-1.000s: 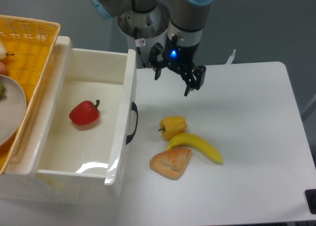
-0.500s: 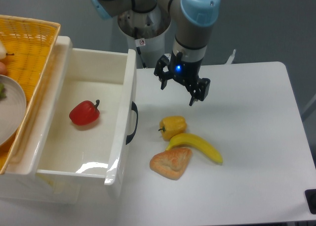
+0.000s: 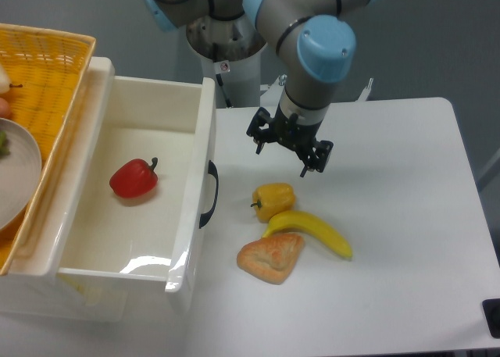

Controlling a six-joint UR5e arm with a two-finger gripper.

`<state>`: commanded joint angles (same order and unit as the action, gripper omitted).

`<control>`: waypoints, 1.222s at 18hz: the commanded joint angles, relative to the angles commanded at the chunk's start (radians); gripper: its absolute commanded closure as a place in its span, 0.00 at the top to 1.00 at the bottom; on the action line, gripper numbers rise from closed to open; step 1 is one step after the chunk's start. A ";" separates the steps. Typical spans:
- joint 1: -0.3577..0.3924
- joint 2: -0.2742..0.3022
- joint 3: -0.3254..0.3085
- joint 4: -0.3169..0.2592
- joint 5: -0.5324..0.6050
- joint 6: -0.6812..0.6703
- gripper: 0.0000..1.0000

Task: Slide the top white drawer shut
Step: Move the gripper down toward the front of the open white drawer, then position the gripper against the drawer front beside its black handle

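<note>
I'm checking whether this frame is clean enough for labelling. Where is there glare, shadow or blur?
In the fixed camera view, glare streaks the glossy near floor of the top white drawer; the end effector looks slightly soft beside the sharp yellow pepper and banana; shadows on the table are faint.

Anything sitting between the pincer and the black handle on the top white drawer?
No. In the camera view, only bare white tabletop separates the pincer from the handle of the top white drawer.
</note>
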<state>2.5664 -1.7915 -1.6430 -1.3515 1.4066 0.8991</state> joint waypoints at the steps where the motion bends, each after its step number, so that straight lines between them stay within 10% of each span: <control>1: 0.000 -0.014 0.006 0.009 0.003 -0.008 1.00; 22: -0.083 -0.129 0.002 0.160 0.015 -0.262 1.00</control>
<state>2.4835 -1.9205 -1.6414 -1.1919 1.4220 0.6366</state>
